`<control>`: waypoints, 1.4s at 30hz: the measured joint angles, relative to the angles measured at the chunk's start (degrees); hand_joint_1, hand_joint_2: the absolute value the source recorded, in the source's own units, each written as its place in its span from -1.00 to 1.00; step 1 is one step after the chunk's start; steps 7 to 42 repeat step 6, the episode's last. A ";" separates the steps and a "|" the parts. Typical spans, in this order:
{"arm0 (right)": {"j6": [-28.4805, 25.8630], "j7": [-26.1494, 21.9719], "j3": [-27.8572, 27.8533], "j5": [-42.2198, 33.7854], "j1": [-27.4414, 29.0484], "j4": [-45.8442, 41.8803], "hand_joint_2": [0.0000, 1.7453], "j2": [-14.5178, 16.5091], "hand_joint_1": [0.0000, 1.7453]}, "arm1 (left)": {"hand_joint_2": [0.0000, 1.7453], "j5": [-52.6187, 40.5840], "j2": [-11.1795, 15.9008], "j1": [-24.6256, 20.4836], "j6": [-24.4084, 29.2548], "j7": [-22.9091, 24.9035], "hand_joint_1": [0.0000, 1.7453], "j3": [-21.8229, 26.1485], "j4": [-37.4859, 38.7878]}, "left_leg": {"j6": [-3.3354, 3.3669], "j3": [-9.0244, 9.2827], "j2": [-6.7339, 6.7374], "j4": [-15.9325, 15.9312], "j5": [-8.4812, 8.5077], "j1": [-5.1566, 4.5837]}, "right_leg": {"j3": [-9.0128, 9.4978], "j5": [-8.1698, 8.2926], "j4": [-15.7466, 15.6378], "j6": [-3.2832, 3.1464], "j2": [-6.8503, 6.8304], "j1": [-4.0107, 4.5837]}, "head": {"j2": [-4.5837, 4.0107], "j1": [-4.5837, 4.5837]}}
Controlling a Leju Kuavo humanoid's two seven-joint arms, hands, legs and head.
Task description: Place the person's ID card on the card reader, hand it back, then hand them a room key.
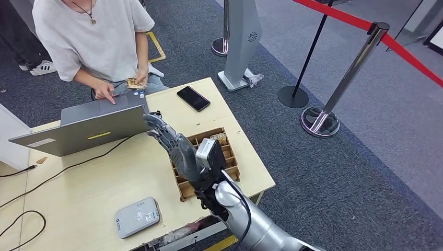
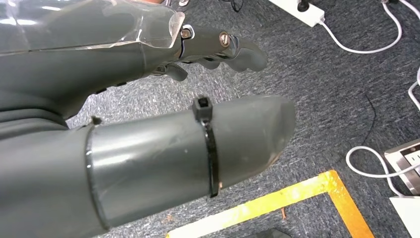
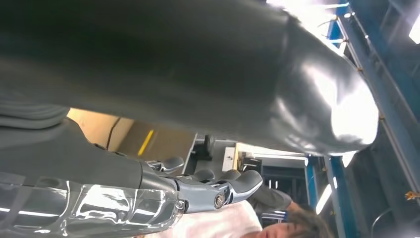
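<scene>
Step in hand looking like first one, receiving ID card: right hand (image 1: 175,144) reaching out over middle of table (image 1: 104,183) toward person (image 1: 99,36) at far edge, fingers spread, holding nothing, touching nothing; ID card (image 1: 136,82) sitting in person's hand beside laptop (image 1: 86,128); card reader (image 1: 137,216) waiting near front edge; next move needing pinch on card once offered; left hand (image 2: 148,64) hanging over carpet, holding nothing, fingers loosely extended

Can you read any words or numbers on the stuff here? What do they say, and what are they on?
No text here reads clearly.
Card reader: a wave symbol and small print, too blurred to read.
Laptop: a yellow strip and a pale sticker, unreadable.
Grey kiosk: a round swirl logo, no letters.
Phone: dark screen, nothing written.
</scene>
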 joint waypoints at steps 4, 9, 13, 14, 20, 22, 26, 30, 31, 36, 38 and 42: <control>-1.26 -0.49 1.35 2.04 4.32 -3.25 -1.00 -0.04 -1.00 | -1.00 -0.01 0.00 0.01 0.03 0.04 -1.00 0.21 0.00 | 0.00 0.00 0.00 0.00 0.00 0.00 | 0.00 -0.01 0.00 -0.01 0.00 0.00 | 0.00 0.00; -1.77 -0.66 1.74 2.79 5.64 -4.08 -1.00 -0.05 -1.00 | -1.00 -0.02 0.00 0.00 0.05 0.10 -1.00 0.31 0.00 | 0.00 0.00 0.00 -0.01 0.00 0.00 | 0.00 -0.01 0.00 -0.01 0.00 0.00 | 0.00 0.00; -1.77 -0.66 1.74 2.79 5.64 -4.08 -1.00 -0.05 -1.00 | -1.00 -0.02 0.00 0.00 0.05 0.10 -1.00 0.31 0.00 | 0.00 0.00 0.00 -0.01 0.00 0.00 | 0.00 -0.01 0.00 -0.01 0.00 0.00 | 0.00 0.00; -1.77 -0.66 1.74 2.79 5.64 -4.08 -1.00 -0.05 -1.00 | -1.00 -0.02 0.00 0.00 0.05 0.10 -1.00 0.31 0.00 | 0.00 0.00 0.00 -0.01 0.00 0.00 | 0.00 -0.01 0.00 -0.01 0.00 0.00 | 0.00 0.00; -1.77 -0.66 1.74 2.79 5.64 -4.08 -1.00 -0.05 -1.00 | -1.00 -0.02 0.00 0.00 0.05 0.10 -1.00 0.31 0.00 | 0.00 0.00 0.00 -0.01 0.00 0.00 | 0.00 -0.01 0.00 -0.01 0.00 0.00 | 0.00 0.00; -1.77 -0.66 1.74 2.79 5.64 -4.08 -1.00 -0.05 -1.00 | -1.00 -0.02 0.00 0.00 0.05 0.10 -1.00 0.31 0.00 | 0.00 0.00 0.00 -0.01 0.00 0.00 | 0.00 -0.01 0.00 -0.01 0.00 0.00 | 0.00 0.00; -1.77 -0.66 1.74 2.79 5.64 -4.08 -1.00 -0.05 -1.00 | -1.00 -0.02 0.00 0.00 0.05 0.10 -1.00 0.31 0.00 | 0.00 0.00 0.00 -0.01 0.00 0.00 | 0.00 -0.01 0.00 -0.01 0.00 0.00 | 0.00 0.00; -1.77 -0.66 1.74 2.79 5.64 -4.08 -1.00 -0.05 -1.00 | -1.00 -0.02 0.00 0.00 0.05 0.10 -1.00 0.31 0.00 | 0.00 0.00 0.00 -0.01 0.00 0.00 | 0.00 -0.01 0.00 -0.01 0.00 0.00 | 0.00 0.00; -1.77 -0.66 1.74 2.79 5.64 -4.08 -1.00 -0.05 -1.00 | -1.00 -0.02 0.00 0.00 0.05 0.10 -1.00 0.31 0.00 | 0.00 0.00 0.00 -0.01 0.00 0.00 | 0.00 -0.01 0.00 -0.01 0.00 0.00 | 0.00 0.00; -1.77 -0.66 1.74 2.79 5.64 -4.08 -1.00 -0.05 -1.00 | -1.00 -0.02 0.00 0.00 0.05 0.10 -1.00 0.31 0.00 | 0.00 0.00 0.00 -0.01 0.00 0.00 | 0.00 -0.01 0.00 -0.01 0.00 0.00 | 0.00 0.00; -1.77 -0.66 1.74 2.79 5.64 -4.08 -1.00 -0.05 -1.00 | -1.00 -0.02 0.00 0.00 0.05 0.10 -1.00 0.31 0.00 | 0.00 0.00 0.00 -0.01 0.00 0.00 | 0.00 -0.01 0.00 -0.01 0.00 0.00 | 0.00 0.00; -1.77 -0.66 1.74 2.79 5.64 -4.08 -1.00 -0.05 -1.00 | -1.00 -0.02 0.00 0.00 0.05 0.10 -1.00 0.31 0.00 | 0.00 0.00 0.00 -0.01 0.00 0.00 | 0.00 -0.01 0.00 -0.01 0.00 0.00 | 0.00 0.00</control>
